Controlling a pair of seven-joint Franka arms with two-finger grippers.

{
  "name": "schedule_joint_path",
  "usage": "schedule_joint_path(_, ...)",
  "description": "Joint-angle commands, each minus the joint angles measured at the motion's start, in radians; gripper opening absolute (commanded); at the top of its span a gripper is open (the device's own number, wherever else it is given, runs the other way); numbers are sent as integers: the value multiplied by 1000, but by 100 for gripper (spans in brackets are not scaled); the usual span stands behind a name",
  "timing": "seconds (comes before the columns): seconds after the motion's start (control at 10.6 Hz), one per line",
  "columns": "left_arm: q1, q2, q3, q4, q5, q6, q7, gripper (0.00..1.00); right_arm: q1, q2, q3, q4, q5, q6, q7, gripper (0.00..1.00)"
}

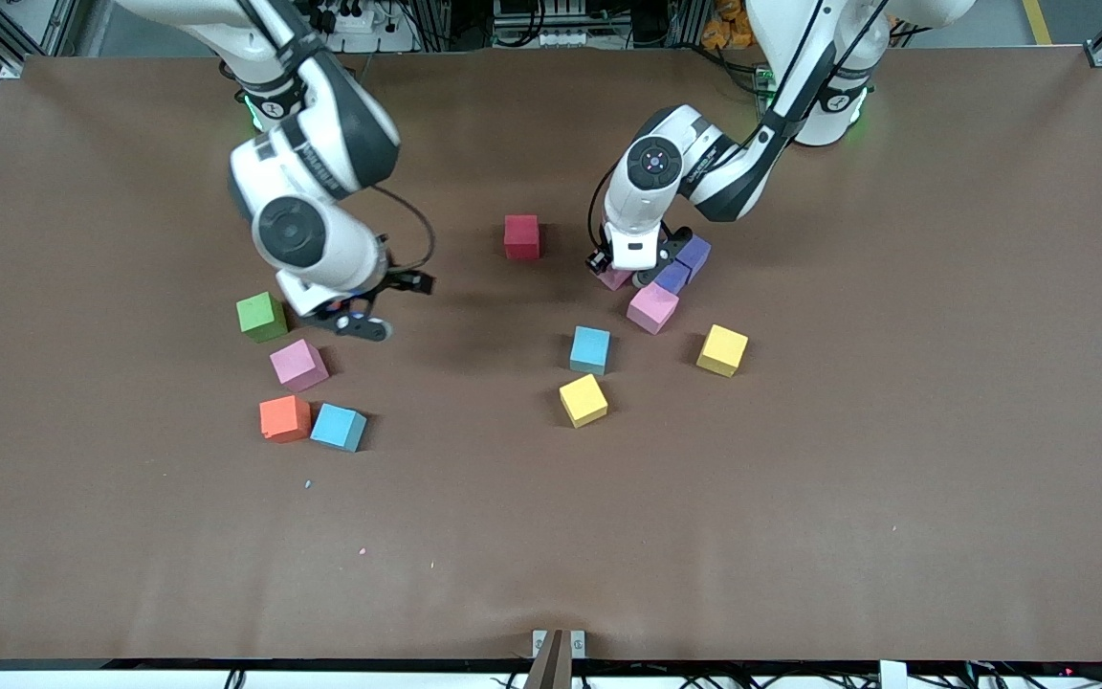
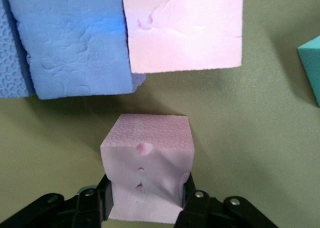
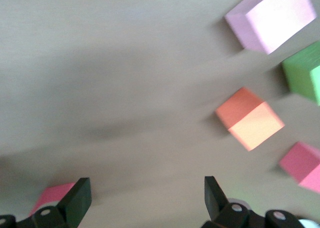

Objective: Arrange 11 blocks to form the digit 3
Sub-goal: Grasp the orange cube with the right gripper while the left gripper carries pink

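Wide brown table (image 1: 895,478), blocks scattered loose and no digit 3 begun by the look of it. Left gripper (image 1: 629,275) is down among the cluster toward the left arm's end, jaws pinched on a pink cube (image 2: 146,167) whose sides dimple under the pads. Just beside it sit a second pink cube (image 2: 182,28) and a purple cube (image 2: 75,43). Best move, I'd say: lift straight up, no sideways drag, so those neighbours stay put. Right gripper (image 1: 360,321) is jaws wide near the green cube (image 1: 261,317); it seems to be moving fast, as its view is smeared.
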Motion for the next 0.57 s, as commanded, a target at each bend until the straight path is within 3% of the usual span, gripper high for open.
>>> schedule_joint_path(0.0,-10,-4,-2,26,-1,-13,-211,35,13,-84,-60,-140,-20,10,-195,100)
schedule_joint_path(0.47,-36,39,-2,106,8,-4,-736,35,-11,-88,-79,-325,-169,191,-427,100)
